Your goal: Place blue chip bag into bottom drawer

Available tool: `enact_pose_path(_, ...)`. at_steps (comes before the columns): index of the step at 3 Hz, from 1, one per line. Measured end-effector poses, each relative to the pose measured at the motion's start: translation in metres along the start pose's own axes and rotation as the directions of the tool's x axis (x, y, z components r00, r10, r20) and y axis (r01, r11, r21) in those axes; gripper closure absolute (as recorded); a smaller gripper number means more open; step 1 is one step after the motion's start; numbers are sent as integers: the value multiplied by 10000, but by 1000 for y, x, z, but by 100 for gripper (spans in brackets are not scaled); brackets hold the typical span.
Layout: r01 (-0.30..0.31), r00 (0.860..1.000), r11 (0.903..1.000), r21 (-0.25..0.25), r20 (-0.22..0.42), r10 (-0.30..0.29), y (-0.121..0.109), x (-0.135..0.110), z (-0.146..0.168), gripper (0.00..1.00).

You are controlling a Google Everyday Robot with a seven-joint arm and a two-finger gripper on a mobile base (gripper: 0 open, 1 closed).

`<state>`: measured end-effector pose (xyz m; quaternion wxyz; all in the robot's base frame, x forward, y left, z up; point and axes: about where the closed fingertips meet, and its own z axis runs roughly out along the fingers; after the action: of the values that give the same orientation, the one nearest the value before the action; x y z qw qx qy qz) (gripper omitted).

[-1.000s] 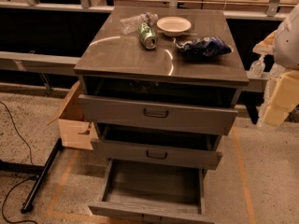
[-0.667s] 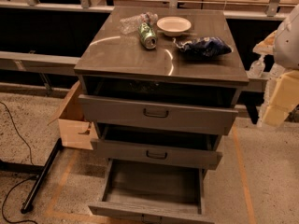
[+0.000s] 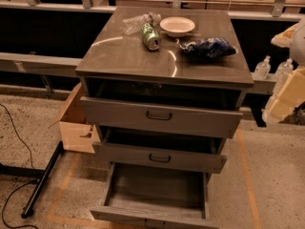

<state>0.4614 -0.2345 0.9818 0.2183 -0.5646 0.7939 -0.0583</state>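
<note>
Bag: dark blue glossy foil chip bag (image 3: 208, 47) up-left of pale gripper (image 3: 285, 98), well apart | likely light, crinkly, slick; pinch a crumpled end | gripper state: cannot tell | grey wood-grain bottom drawer (image 3: 157, 187) open, down-left

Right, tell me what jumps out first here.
The grey cabinet with its three drawers pulled out, the bottom drawer furthest. On top, the blue chip bag lies right of a green can and white bowl; the gripper hangs off the cabinet's right side.
</note>
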Motion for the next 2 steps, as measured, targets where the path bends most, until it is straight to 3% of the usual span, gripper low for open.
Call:
enact_pose_path(1,-502,9947,9894,1362,960,372,-51,2,7,0)
enact_pose_path(2,-953,9710,9631,2518,2364,342,-114,-10,18,0)
